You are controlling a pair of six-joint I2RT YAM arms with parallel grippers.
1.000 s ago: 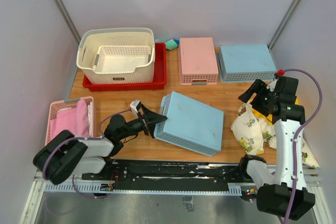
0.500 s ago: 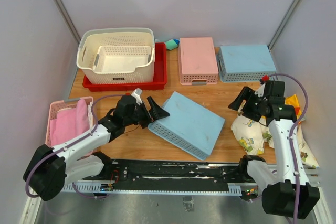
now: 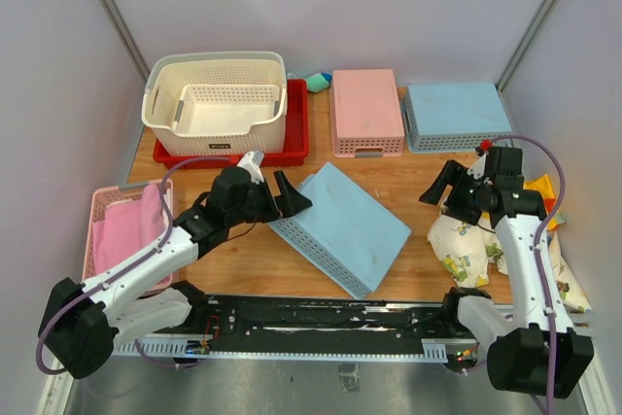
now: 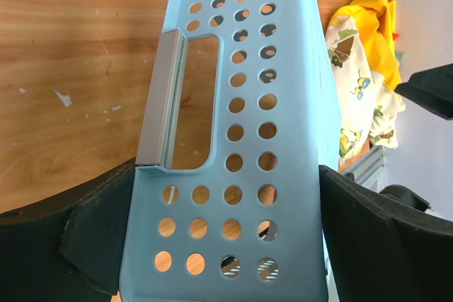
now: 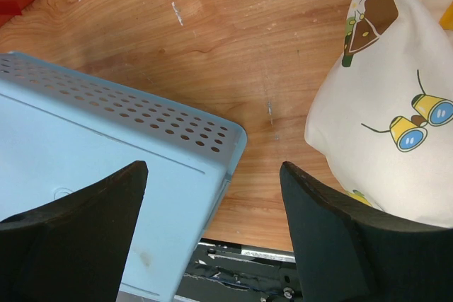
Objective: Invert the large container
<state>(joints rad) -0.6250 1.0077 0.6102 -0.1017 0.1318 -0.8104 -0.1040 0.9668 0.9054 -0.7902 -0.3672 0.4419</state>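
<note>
The large cream container (image 3: 243,135) stands upright in the red tray (image 3: 297,138) at the back left, with the smaller white basket (image 3: 225,109) inside it. Neither gripper is near it. My left gripper (image 3: 279,197) is open around the left end wall of a blue perforated basket (image 3: 345,221) that lies base up in the middle. In the left wrist view the left gripper (image 4: 226,210) has a finger against each edge of that wall (image 4: 248,139). My right gripper (image 3: 449,191) is open and empty above the table. In the right wrist view it (image 5: 212,167) hovers by the blue basket's corner (image 5: 92,167).
A pink basket (image 3: 366,112) and a second blue basket (image 3: 457,114) lie base up at the back. A pink basket holding pink cloth (image 3: 131,221) sits at the left. A printed cloth bag (image 3: 466,235) and yellow cloth lie at the right.
My left arm reached forward and put its open gripper around the blue basket's end wall; the basket swung, its left end going towards the back. My right gripper moved left towards the basket.
</note>
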